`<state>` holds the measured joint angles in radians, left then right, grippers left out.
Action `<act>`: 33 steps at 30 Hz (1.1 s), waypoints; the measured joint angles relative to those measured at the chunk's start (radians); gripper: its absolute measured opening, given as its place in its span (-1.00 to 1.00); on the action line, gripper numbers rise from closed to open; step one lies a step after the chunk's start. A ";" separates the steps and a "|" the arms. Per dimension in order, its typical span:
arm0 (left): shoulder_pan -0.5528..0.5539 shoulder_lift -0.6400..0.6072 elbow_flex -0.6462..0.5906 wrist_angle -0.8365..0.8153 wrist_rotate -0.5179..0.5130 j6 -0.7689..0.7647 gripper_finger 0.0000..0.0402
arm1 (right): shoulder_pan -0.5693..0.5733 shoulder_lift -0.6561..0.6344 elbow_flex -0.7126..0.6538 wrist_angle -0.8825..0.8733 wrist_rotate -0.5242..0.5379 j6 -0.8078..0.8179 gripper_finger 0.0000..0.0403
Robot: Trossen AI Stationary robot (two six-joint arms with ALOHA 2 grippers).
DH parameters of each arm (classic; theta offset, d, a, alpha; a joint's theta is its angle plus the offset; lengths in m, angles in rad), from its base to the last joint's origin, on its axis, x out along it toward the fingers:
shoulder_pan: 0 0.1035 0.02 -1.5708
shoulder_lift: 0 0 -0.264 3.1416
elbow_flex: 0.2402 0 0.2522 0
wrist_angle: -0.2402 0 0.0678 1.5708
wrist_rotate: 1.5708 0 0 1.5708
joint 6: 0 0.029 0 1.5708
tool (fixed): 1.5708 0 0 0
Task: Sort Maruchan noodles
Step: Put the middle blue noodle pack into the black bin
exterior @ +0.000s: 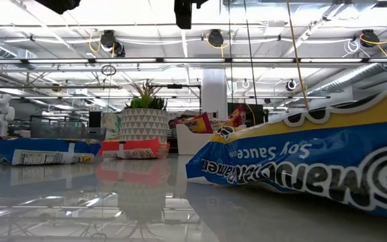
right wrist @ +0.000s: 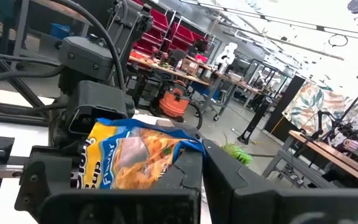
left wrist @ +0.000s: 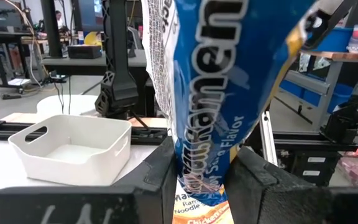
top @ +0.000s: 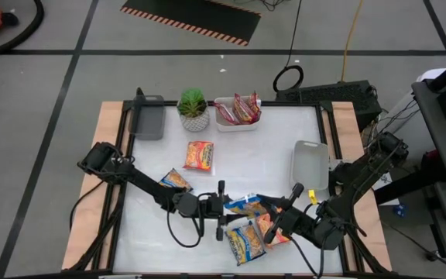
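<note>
The left gripper [top: 221,211] sits well above the near middle of the white desk [top: 269,155], its fingers [left wrist: 160,171] narrowed onto a flat blue-and-yellow plastic Maruchan ramen packet [left wrist: 213,118]; the left wrist view shows the packet pinched upright between them. The right gripper [top: 273,225] lies just beside it with its fingers shut on the same ramen packet [right wrist: 132,155]. A blue-trimmed packet and an orange-printed one [top: 245,240] lie touching under the grippers. A blue-trimmed packet [top: 176,180] and a red-trimmed packet [top: 199,155] lie apart on the left half. The white rectangular tray [top: 227,124] at the far edge already holds red-trimmed packets [top: 242,108], beside a small green potted plant [top: 193,108]; a grey tray [top: 147,120] stands left of the plant, and an empty white tray [top: 310,163] sits on the right.

The step in hand looks like passing the blue packet from the right gripper to the left. It is best done with a firm pinch by the left before the right opens, so the packet stays held. With both grippers so close, one arm should probably move away afterwards, and each packet go to the tray matching its trim.
</note>
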<state>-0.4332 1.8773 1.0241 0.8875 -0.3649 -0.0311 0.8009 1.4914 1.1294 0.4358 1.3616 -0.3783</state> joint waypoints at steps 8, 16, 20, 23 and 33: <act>0.000 -0.091 0.000 -0.223 -0.018 -0.016 -0.50 | 0.018 0.000 -0.001 0.022 0.117 -0.048 -0.71; 0.004 -0.327 0.000 -0.674 -0.082 -0.147 -0.50 | 0.038 -0.002 -0.001 0.179 0.211 -0.324 -0.43; 0.017 -0.461 0.000 -0.869 -0.087 -0.241 -0.49 | 0.037 -0.031 -0.001 0.202 0.210 -0.394 -0.40; 0.038 -0.560 0.000 -0.960 -0.089 -0.271 -0.49 | 0.036 -0.059 -0.001 0.200 0.210 -0.409 -0.41; 0.199 -0.895 0.000 -1.298 -0.089 -0.410 -0.49 | -0.024 -0.086 -0.004 0.180 0.165 -0.418 -0.42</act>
<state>-0.2338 0.9824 1.0237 -0.4107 -0.4538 -0.4407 0.7766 1.4054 1.1256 0.6157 1.5264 -0.7962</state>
